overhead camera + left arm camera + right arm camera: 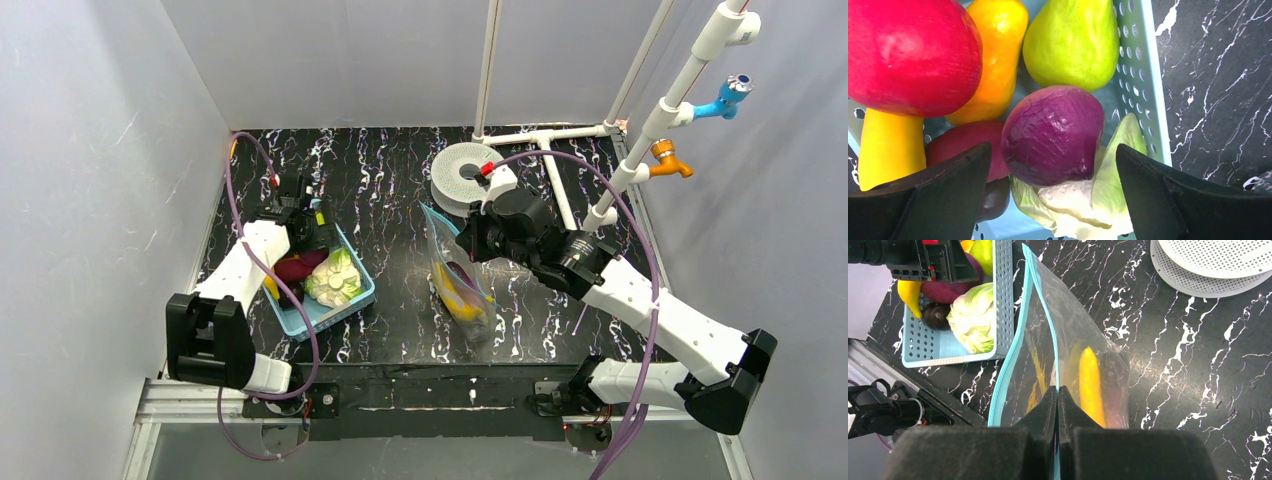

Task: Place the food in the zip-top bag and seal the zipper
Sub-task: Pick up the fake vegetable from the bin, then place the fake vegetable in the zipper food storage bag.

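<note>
Left claw (1052, 155) spread; purple onion (1053, 130) sat squarely between its tips in basket (1140, 75); right claw (1057, 392) (pressed together) pinched bag (1073, 330) rim.

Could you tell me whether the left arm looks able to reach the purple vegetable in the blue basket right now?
Probably yes: the left gripper hangs open right over it, the purple vegetable lies beside the cabbage, and nothing covers it.
</note>
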`<state>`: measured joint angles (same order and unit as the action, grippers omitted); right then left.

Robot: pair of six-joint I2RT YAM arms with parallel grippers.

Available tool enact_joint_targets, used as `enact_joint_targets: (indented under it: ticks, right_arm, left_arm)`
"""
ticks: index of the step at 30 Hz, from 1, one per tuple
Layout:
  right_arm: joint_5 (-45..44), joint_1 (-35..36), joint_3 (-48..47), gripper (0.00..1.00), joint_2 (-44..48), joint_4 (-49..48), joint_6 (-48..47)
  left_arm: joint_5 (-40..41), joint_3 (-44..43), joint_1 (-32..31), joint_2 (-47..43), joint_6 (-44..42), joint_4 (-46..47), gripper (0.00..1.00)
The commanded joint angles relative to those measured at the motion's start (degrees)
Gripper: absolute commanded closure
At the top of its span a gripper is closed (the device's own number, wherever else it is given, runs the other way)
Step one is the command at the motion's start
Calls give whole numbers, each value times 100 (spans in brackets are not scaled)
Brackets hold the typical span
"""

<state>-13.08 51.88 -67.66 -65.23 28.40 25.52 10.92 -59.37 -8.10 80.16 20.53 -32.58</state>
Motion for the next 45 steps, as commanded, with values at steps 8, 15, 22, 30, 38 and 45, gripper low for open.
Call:
enact_joint_targets:
  ticks: [8, 15, 22, 30, 38, 45]
  right_arm:
    - [-10, 24, -151, 99, 152, -193, -1]
    - [-28, 24, -225, 99, 121, -149, 4]
    - [31, 24, -292, 99, -17, -107, 41]
    - [86, 24, -454, 99, -169, -52, 74]
    - [96, 33, -565, 99, -177, -17, 104]
    - [222, 42, -450, 99, -56, -52, 223]
  left_arm:
    - [-41, -162, 58, 162, -191, -126, 35]
    - [-314, -255, 62, -101, -503, -187, 64]
    - [-1406, 154, 60, -1065, -605, 421, 74]
    - [-5351, 1014, -27, -2147, 123, 2703, 74]
    - [-5903, 922, -1273, -2726, 1672, 3962, 70]
    - [-5139, 713, -2650, -2775, 1982, 4214, 69]
